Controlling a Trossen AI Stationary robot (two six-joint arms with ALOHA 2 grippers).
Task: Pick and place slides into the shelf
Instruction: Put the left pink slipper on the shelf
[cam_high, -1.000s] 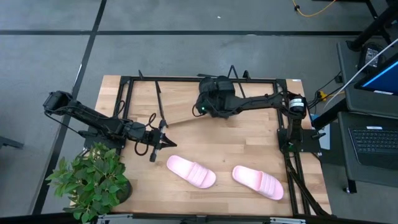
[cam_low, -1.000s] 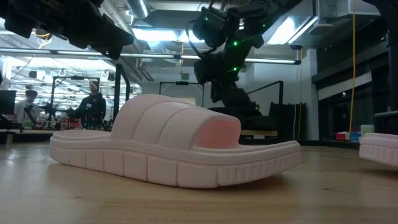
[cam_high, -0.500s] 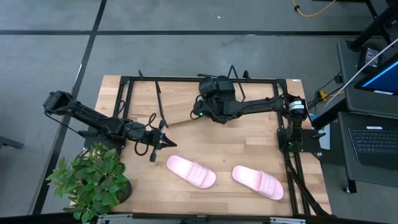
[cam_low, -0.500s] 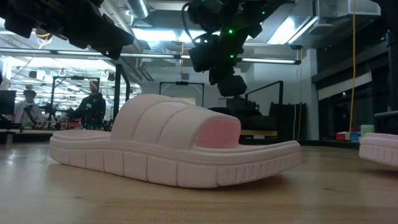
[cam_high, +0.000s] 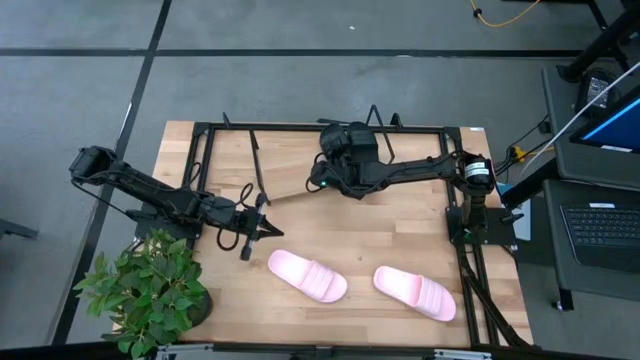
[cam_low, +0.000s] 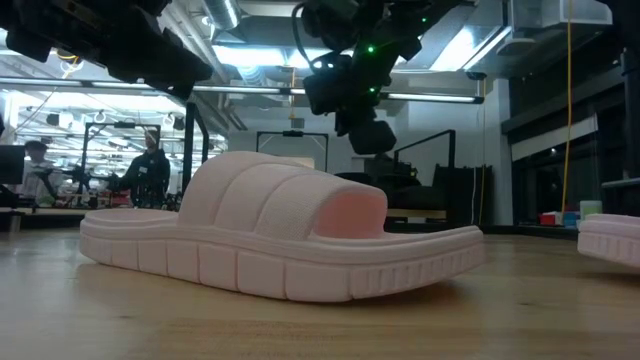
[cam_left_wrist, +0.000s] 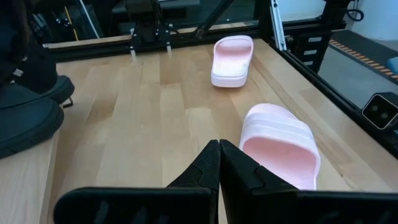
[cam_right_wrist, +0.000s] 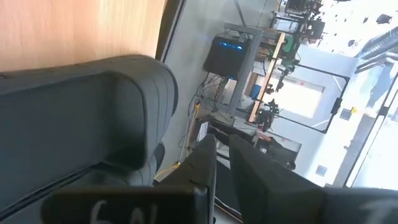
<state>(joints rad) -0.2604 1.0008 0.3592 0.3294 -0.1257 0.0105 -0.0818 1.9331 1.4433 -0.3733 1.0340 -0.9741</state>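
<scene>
Pink slides (cam_high: 308, 276) (cam_high: 415, 293) flat on table (cam_high: 380, 235), black slide (cam_right_wrist: 81, 124) on shelf (cam_high: 295, 185).
Right gripper (cam_right_wrist: 222, 152) slightly parted, grasping nothing, beside black slide; left gripper (cam_left_wrist: 219, 163) clenched, empty.

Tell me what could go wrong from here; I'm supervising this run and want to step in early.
1. The right gripper sits close beside a black slide on the slanted shelf; pulling away could nudge the slide off.
2. The left gripper is shut and points at the nearer pink slide; unless it opens first, it may just push the slide.
3. The plant stands close to that arm and could get brushed.
</scene>
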